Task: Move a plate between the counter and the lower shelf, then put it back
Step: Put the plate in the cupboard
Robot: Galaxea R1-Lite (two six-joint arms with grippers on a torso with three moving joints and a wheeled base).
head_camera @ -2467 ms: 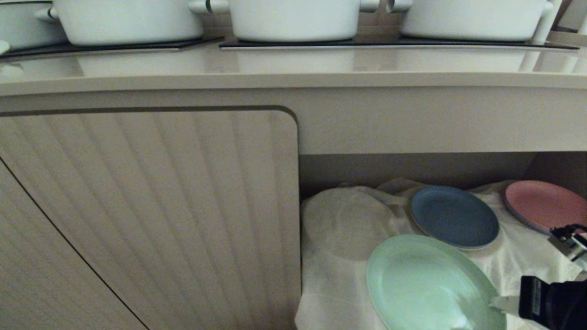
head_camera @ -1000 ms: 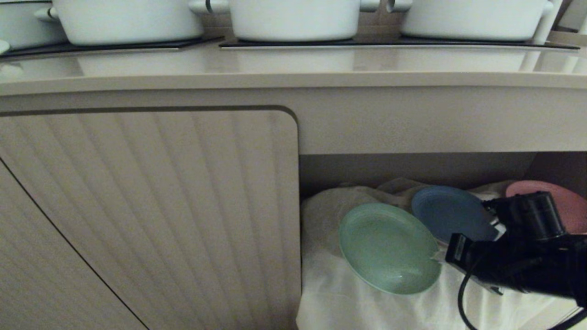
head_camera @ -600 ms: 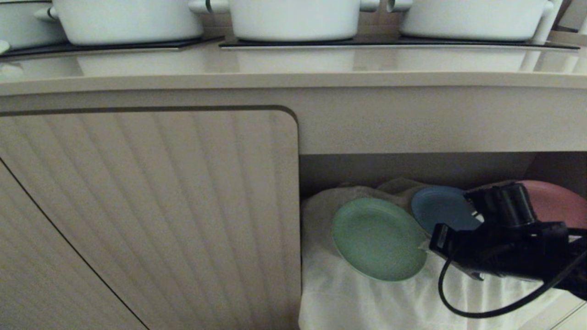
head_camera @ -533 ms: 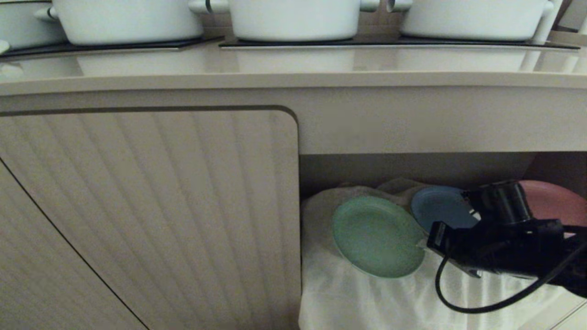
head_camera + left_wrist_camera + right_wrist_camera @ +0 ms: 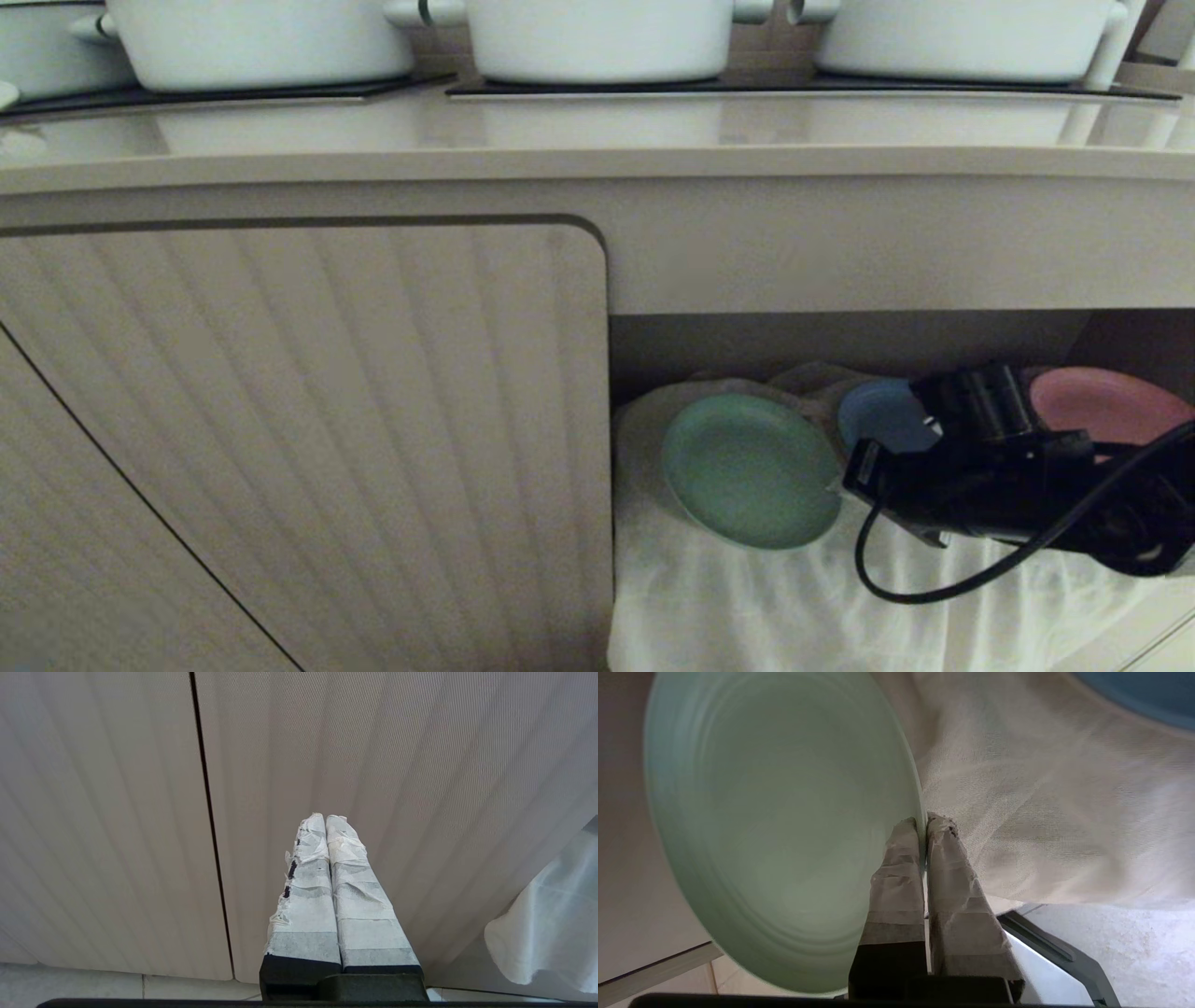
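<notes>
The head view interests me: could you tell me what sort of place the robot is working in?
Most likely a kitchen or a kitchen showroom. White pots stand on black hob panels set into a long beige counter, and coloured plates lie on a white cloth in an open cabinet niche below.

We see the counter bearing black hob panels with white pots on them. Below, the lower shelf has a white cloth as floor; a blue plate and pink plate lie on it.
</notes>
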